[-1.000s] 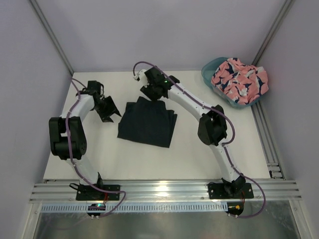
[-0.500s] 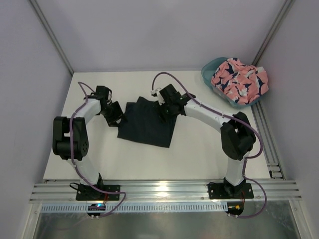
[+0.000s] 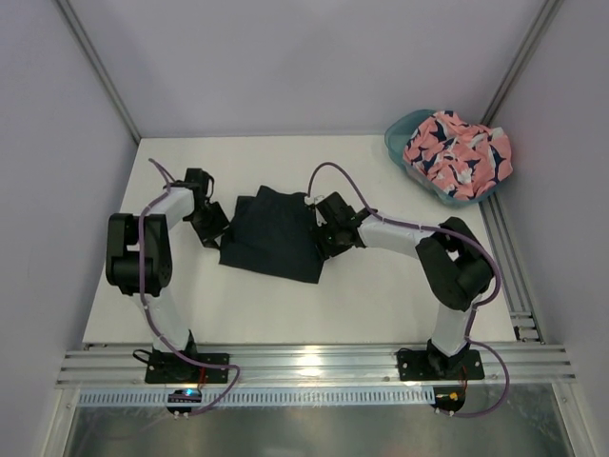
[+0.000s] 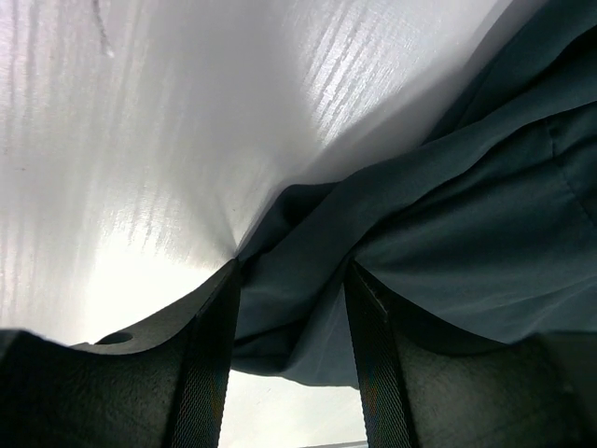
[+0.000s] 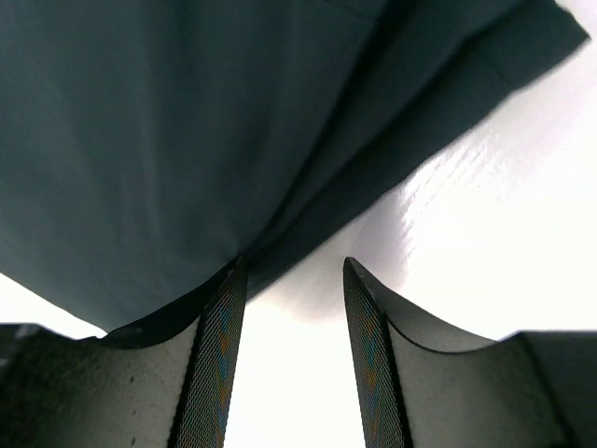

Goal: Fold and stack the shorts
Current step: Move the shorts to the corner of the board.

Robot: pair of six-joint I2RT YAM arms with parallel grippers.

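The dark navy shorts (image 3: pixel 271 238) lie partly folded on the white table (image 3: pixel 362 295). My left gripper (image 3: pixel 217 228) is low at their left edge. In the left wrist view its jaws (image 4: pixel 293 271) stand apart with a bunched fold of the dark fabric (image 4: pixel 466 233) between them, not pinched. My right gripper (image 3: pixel 324 238) is low at the shorts' right edge. Seen from the right wrist, it (image 5: pixel 289 266) is open: one finger touches the fabric's (image 5: pixel 140 140) rim and bare table shows in the gap. The salmon pink printed shorts (image 3: pixel 457 148) are heaped at the back right.
The pink shorts sit in a translucent teal tub (image 3: pixel 398 133) at the table's far right corner. An aluminium rail (image 3: pixel 314 365) runs along the near edge by the arm bases. Frame posts rise at both back corners.
Both grippers have come down to the dark shorts: the left moved mostly down to their left edge, the right swung from the far edge to the right edge. The shorts shifted slightly left.
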